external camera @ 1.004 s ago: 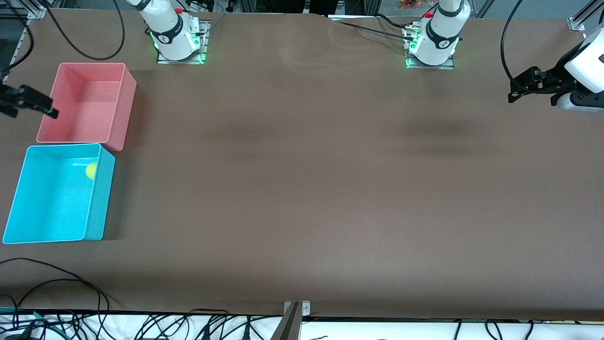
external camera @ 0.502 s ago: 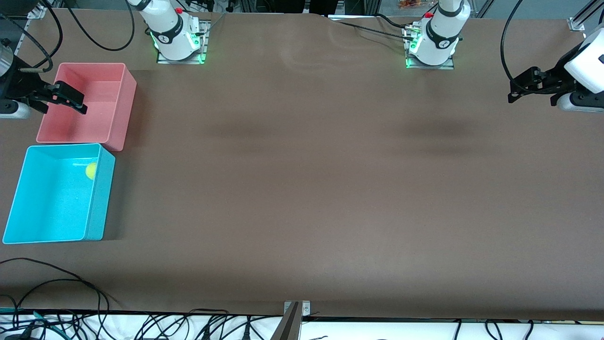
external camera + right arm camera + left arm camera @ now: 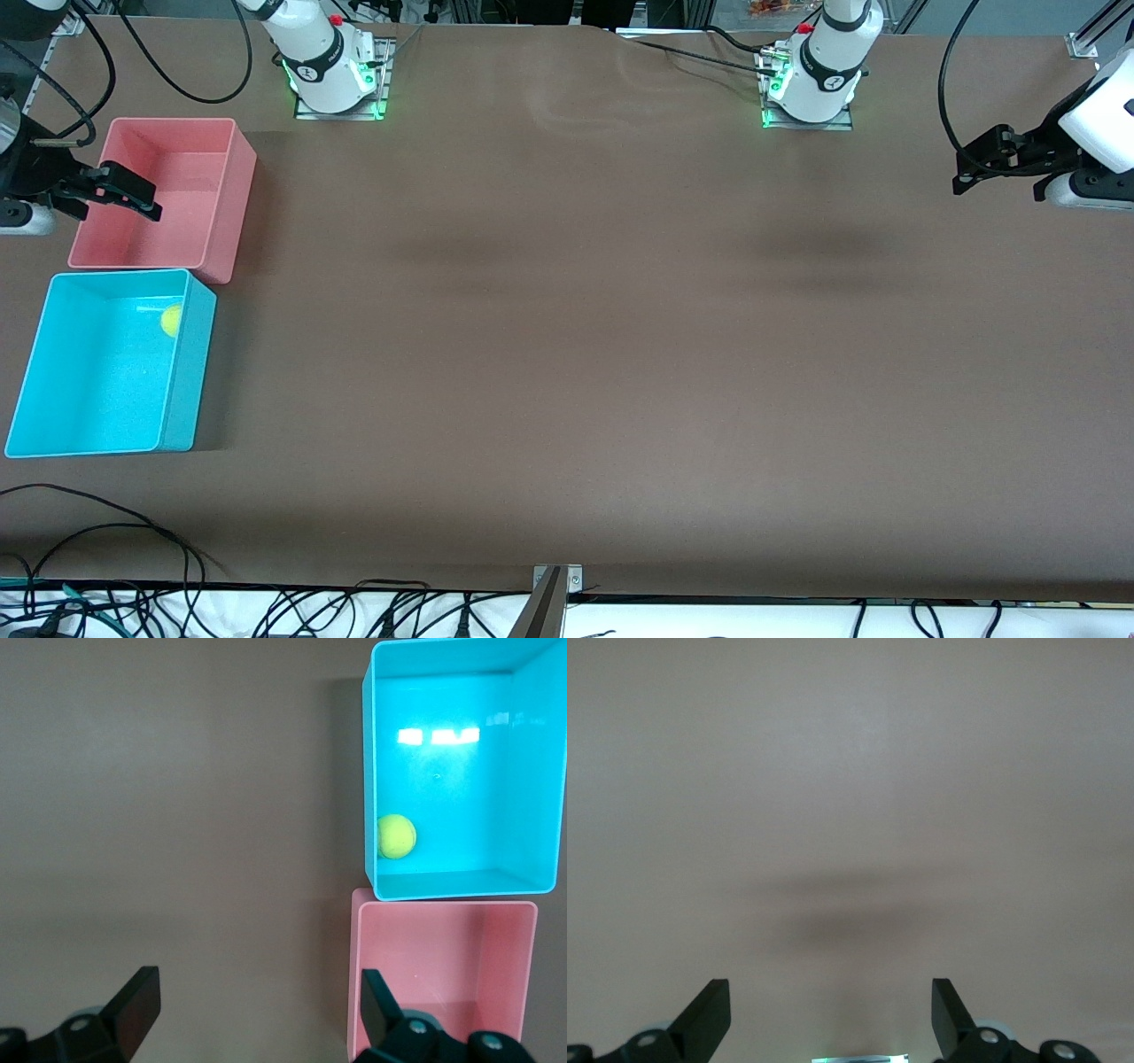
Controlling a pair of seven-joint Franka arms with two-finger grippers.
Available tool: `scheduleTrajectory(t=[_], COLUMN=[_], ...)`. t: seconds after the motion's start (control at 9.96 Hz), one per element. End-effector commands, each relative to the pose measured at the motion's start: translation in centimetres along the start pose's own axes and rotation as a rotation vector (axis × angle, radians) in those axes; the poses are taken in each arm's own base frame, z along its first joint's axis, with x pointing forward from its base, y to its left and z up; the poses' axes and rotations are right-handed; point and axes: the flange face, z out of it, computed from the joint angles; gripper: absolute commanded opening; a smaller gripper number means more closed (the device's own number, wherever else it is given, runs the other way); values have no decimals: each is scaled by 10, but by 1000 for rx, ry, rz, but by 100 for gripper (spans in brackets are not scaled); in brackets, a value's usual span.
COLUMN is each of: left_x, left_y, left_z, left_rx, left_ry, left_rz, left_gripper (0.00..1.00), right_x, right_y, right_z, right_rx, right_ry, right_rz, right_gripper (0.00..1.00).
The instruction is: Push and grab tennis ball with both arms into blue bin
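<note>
The tennis ball (image 3: 170, 320) lies inside the blue bin (image 3: 190, 372), against the wall that faces the middle of the table. The right wrist view shows the tennis ball (image 3: 396, 835) in a corner of the blue bin (image 3: 461, 884). My right gripper (image 3: 131, 195) hangs open and empty over the pink bin's outer edge, at the right arm's end of the table. In its own view the right gripper (image 3: 257, 1010) holds nothing. My left gripper (image 3: 979, 164) waits open at the left arm's end; the left gripper (image 3: 830, 1014) sees only bare table.
A pink bin (image 3: 227, 204) touches the blue bin, on the side farther from the front camera; it also shows as the pink bin (image 3: 443, 966) in the right wrist view. Cables (image 3: 106, 532) lie along the table's near edge. The brown table (image 3: 567, 354) stretches between the arms.
My right gripper has swung in from the table's end to over the pink bin's edge, then nearly stopped. The ball, the bins and the left arm have not moved.
</note>
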Motion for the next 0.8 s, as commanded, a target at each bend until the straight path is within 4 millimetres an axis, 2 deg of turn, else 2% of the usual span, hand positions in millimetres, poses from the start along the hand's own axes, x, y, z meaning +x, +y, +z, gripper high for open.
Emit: scheduleTrajectory(t=[0.0,0.7], left_x=[5,5], left_y=[0,9], left_z=[-5,-5], left_rx=[20,16], left_ry=[0,-2], left_rz=[8,18], left_gripper=[100,100], right_x=[12,15], right_y=[-2,0], right_z=[-5,-7], right_rx=[-11,-6], right_ry=[-41,-26], right_rz=[-17,6], right_gripper=[100,100])
